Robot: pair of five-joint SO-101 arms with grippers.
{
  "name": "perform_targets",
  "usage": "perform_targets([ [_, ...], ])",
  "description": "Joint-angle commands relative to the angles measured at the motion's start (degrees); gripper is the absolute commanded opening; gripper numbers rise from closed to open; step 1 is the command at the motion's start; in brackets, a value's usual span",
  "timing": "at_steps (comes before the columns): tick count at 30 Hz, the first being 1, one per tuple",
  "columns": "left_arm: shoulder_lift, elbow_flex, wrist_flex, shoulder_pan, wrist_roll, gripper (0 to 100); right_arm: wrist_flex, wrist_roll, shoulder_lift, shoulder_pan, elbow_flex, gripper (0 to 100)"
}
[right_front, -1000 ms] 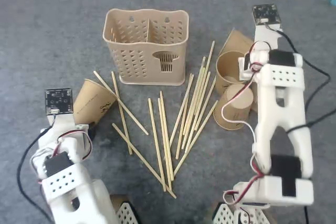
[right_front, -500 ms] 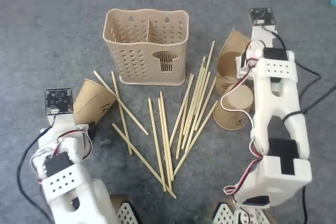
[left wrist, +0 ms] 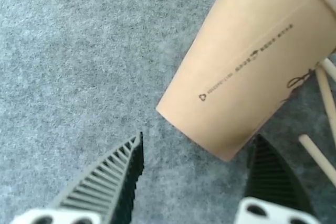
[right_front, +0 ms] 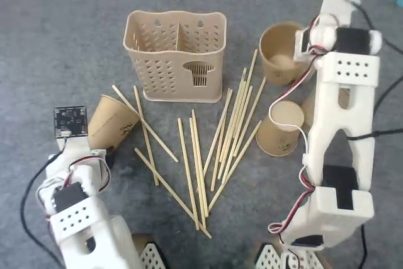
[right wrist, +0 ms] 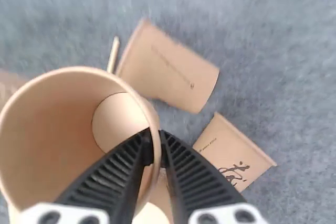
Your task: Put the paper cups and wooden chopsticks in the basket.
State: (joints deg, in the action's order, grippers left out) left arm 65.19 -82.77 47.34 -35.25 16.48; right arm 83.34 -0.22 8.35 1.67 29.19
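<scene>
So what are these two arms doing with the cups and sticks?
Two robot arms are meant to fill the basket. The right gripper pinches one paper cup by its rim, close to the basket. The left gripper sits open at the base of another cup lying on its side. The chopsticks lie scattered on the mat, none in the basket yet.

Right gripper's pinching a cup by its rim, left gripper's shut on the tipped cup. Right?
Not quite. The left gripper is open: the left wrist view shows its fingers spread apart, with the tipped cup lying at their tips, unclamped. The rest holds: the right gripper does pinch the held cup by its rim.
</scene>
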Motion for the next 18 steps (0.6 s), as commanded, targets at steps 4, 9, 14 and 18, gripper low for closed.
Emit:
perform_targets([
  [4, 0.88, 0.22, -1.32, 0.62, 1.05, 30, 4.79, -3.69, -2.07, -3.30, 16.70, 0.7],
  [9, 1.05, -0.31, -1.32, 2.02, 1.05, 30, 6.73, -5.80, -2.59, -8.92, 24.00, 0.7],
  [14, 1.05, -0.31, -1.41, 2.02, 1.05, 30, 7.08, -6.95, -2.68, -14.20, 31.38, 0.7],
  [18, 1.05, -0.31, -1.41, 2.02, 1.05, 30, 7.08, -6.77, -2.68, -19.12, 33.49, 0.7],
])
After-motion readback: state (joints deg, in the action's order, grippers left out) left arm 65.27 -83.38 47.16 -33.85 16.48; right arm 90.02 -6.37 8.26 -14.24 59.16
